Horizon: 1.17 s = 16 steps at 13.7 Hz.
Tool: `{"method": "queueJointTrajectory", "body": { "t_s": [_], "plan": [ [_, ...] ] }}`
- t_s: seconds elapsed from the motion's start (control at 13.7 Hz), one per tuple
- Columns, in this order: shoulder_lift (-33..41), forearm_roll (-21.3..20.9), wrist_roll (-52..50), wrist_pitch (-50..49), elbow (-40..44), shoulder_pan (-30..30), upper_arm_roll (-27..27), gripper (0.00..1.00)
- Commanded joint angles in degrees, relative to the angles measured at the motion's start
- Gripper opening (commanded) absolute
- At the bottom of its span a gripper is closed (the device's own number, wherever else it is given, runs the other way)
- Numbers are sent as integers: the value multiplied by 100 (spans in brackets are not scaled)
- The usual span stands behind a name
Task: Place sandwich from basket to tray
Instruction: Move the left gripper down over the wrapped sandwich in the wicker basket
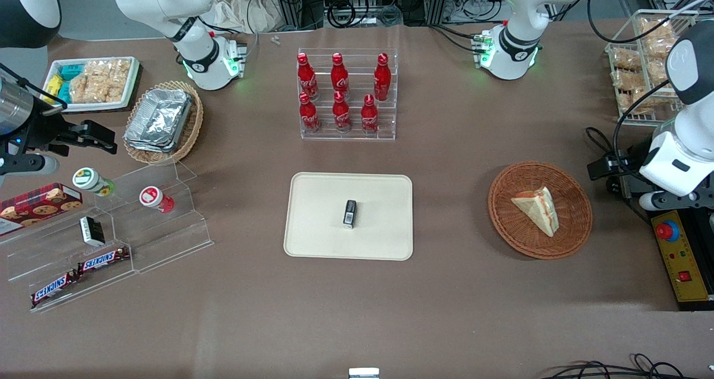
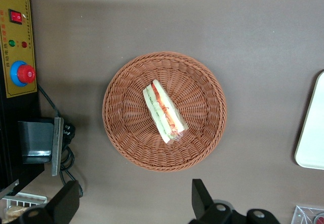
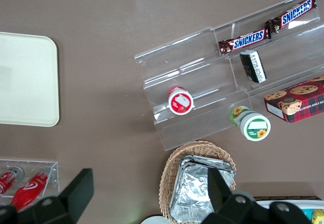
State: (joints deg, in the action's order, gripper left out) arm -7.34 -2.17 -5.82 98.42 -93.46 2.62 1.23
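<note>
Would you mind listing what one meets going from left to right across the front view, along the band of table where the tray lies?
Cookie box → Snickers bars → red-capped cup → tray → small black item on the tray → basket → sandwich → gripper, above the table.

Counter (image 1: 457, 289): brown, flat, matte.
Tray (image 1: 318, 222): cream, mid-counter, nearest the front camera of the central things.
Basket (image 1: 563, 239): reddish-brown wicker, beside tray toward working arm's end, well apart from it; sandwich (image 1: 537, 208) inside.
Bottle rack (image 1: 348, 133): clear, farther from camera than tray.
Tan basket (image 1: 189, 130): toward parked arm's end, foil containers inside.
Stepped stand (image 1: 167, 245): clear, near tan basket, closer to camera.
White tray (image 1: 131, 86): snacks, just beside tan basket.
Claw (image 2: 134, 201): high above counter, near basket, fingers spread.
</note>
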Motion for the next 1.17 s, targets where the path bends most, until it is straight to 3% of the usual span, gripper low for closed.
{"method": "queueJointTrajectory", "body": {
  "t_s": [0.0,0.37,0.73,1.1],
  "plan": [
    [-57,49,81,45,108,20,44,100],
    [-127,23,90,-33,-5,46,35,100],
    [-119,49,-68,824,-1321,63,35,100],
    [-478,198,-1620,1872,-1860,90,17,100]
  ]
}}
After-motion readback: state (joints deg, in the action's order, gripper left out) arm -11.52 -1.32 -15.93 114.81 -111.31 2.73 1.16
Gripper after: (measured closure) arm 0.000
